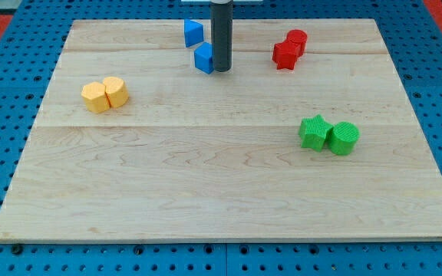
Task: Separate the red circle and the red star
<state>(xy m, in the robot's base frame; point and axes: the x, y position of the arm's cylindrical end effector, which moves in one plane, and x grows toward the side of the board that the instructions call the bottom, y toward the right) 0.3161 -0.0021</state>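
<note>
Red is where you want to look: the red circle (297, 40) and the red star (285, 54) sit touching each other at the far right of the wooden table (206, 192), the circle just behind the star. Your arm carries no claw, only a dark rod, so nothing is held. My tip (222, 70) rests at the far middle, touching the right side of a blue block (203, 57), well left of the red pair. Another blue block (193, 32) lies just behind. You see two touching yellow blocks (104, 94) at the left, and a green star (314, 132) against a green circle (344, 138) at the right, nearer.
</note>
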